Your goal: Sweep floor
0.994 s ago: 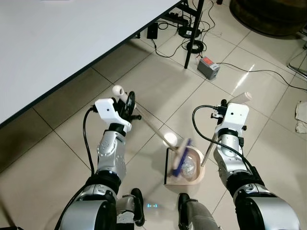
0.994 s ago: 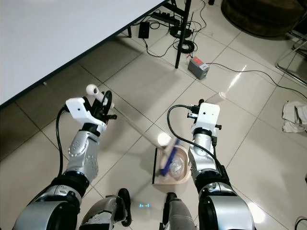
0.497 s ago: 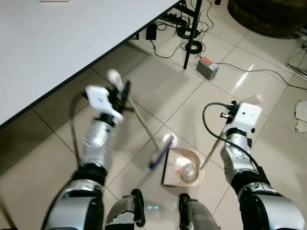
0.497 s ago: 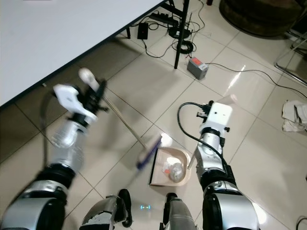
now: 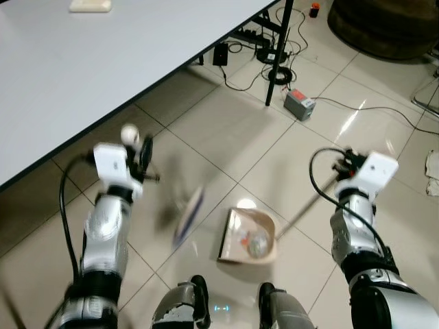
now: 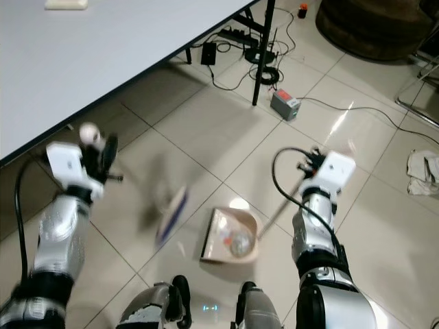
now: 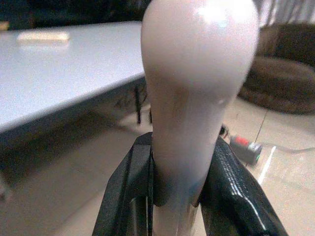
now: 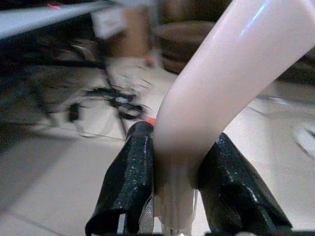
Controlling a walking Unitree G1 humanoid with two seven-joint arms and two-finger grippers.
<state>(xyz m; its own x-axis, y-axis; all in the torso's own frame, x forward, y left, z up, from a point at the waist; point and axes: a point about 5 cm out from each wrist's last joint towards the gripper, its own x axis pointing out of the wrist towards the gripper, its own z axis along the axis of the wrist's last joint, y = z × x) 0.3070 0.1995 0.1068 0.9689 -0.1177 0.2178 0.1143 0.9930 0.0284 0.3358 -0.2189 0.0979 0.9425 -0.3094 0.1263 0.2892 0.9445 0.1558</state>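
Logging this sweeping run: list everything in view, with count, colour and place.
Broom: one, blue bristles, blurred, on the floor left of the dustpan.
Dustpan: one, beige, on the tiles between the arms, debris inside.
Table: one, white, upper left.
Small box: one, grey with red, by the table leg.
Cables: several, black, under the table.
Left tool: shut on the broom handle.
Right tool: shut on the dustpan handle.
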